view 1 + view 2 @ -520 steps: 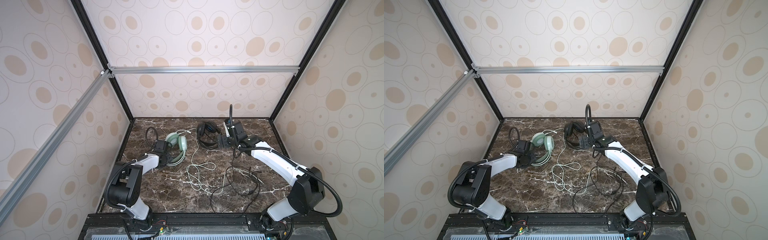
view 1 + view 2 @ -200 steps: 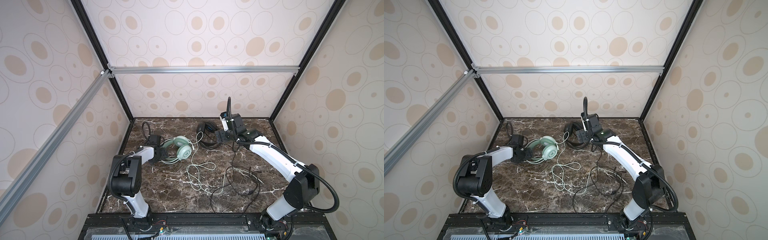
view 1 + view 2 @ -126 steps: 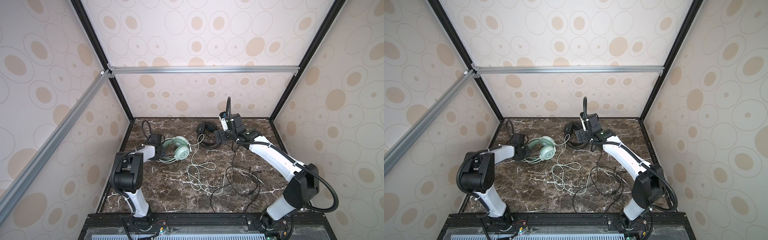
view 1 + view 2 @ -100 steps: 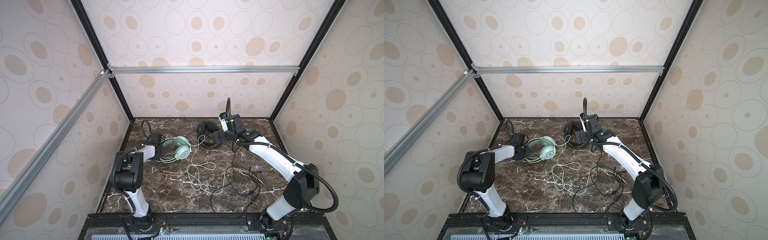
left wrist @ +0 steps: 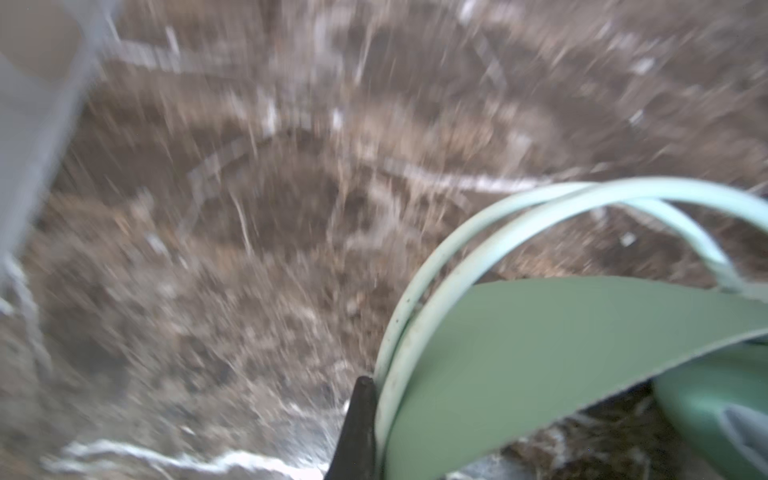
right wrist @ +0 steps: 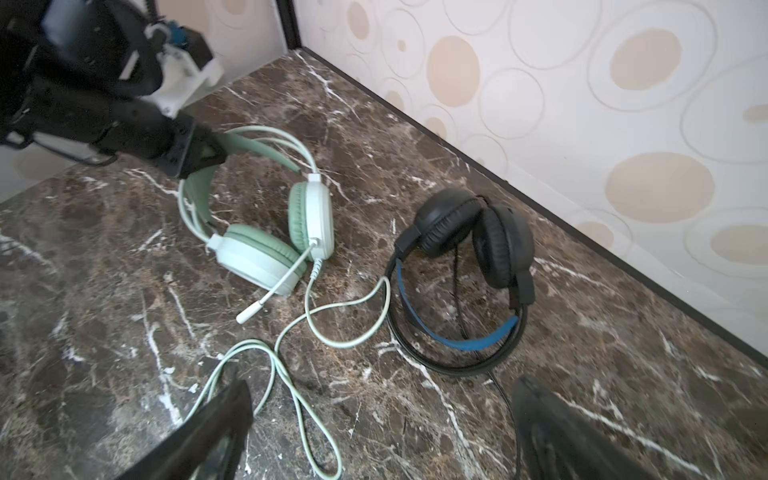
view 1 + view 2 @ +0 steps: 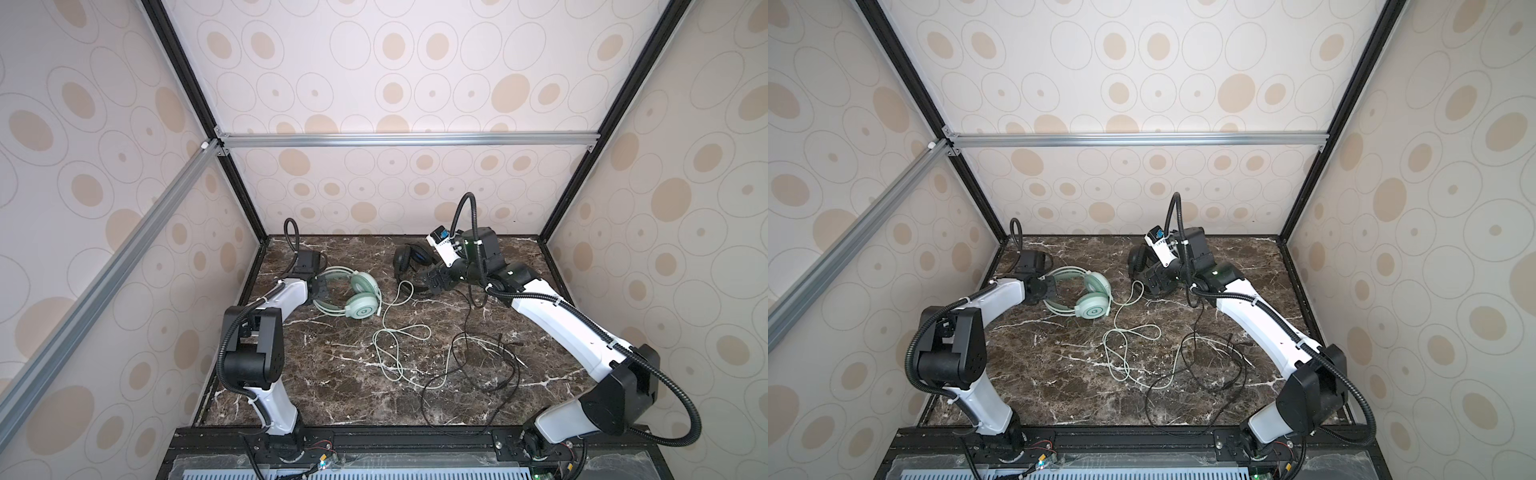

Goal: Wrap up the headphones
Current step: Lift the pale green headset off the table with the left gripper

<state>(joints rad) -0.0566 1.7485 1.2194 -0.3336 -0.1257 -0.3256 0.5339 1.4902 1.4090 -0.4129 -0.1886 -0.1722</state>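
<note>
Dark marble worktop [image 7: 332, 374] with white veining, enclosed by cream walls printed with tan ovals. We record on it: one mint-green headset [image 7: 359, 291] lying toward the far left corner of the worktop, ear cups side by side and boom microphone [image 6: 274, 286] pointing away from the cups. Its pale cable [image 6: 307, 309] trails in loose loops across the centre of the worktop toward the near edge. One black headset [image 6: 473, 232] with a blue-lined band lies close to the far edge, about midway along it. Its black cable [image 6: 460, 291] sprawls toward the near right and crosses the pale one in places. Left gripper [image 6: 203, 151]: jaws pressed together on the mint-green headset's headband at the end away from the cups. Right gripper [image 7: 432, 283]: jaws spread wide, holding nothing, hovering low over the worktop at the near right side of the black headset, just beside the black band. We judge the step in hand to be anchoring the mint-green headset so that winding can begin. To do it well, we would hold the headband firm and level. We would take the pale cable close to its ear cup, not mid-loop. We would lift it clear of the black cable where they cross, and lay even, snug turns without dragging the cups.
</note>
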